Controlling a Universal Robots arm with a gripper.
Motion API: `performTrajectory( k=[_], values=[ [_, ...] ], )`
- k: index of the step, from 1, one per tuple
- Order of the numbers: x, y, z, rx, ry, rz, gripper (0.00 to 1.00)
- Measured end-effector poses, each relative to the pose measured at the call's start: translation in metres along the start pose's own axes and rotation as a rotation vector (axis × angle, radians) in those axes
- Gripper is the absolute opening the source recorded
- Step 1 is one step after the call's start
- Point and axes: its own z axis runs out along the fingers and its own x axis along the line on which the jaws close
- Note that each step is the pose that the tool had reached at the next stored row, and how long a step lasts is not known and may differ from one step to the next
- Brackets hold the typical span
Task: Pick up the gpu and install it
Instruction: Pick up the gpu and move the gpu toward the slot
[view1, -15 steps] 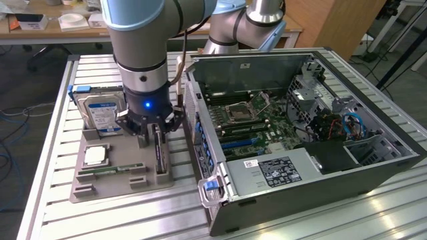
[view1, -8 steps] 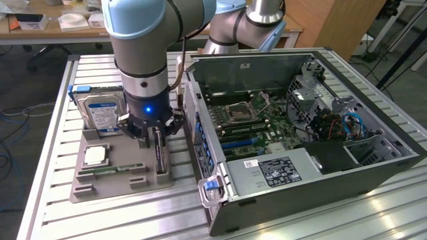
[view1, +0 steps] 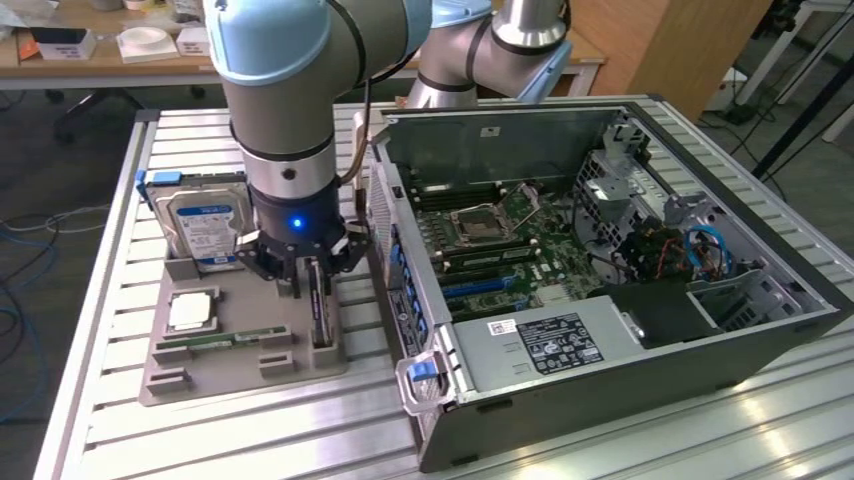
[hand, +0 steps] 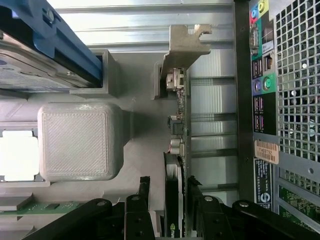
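Gpu, the thin dark flat expansion card with a pale metal bracket (hand: 176, 150), stands on edge between the spread fingers of your end effector (hand: 169, 184), not yet pinched. It sits slotted in the grey plastic holder (view1: 227, 365) on the slatted metal tabletop (view1: 200, 440). Keep both fingers square to its flat faces, low and centred.

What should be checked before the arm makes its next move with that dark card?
1. The tool is open: ok, fingers apart.
2. The graphics card sits between the fingers: ok.
3. Card upright in the gray holder: ok.
4. Card gripped: not ok, nothing is held.
5. The computer case is open: ok.
6. Free slot inside for the card: cannot tell.
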Motion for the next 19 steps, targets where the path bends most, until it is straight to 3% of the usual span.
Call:
performTrajectory(
  k=[14,17,19],
  values=[
    [-0.0056,0.0003,0.0002,0.0,0.0005,0.0,0.4],
    [-0.0056,0.0003,0.0002,0.0,0.0006,0.0,0.27],
    [-0.0064,0.0003,0.0002,-0.0001,0.0006,0.0,0.27]
  ],
)
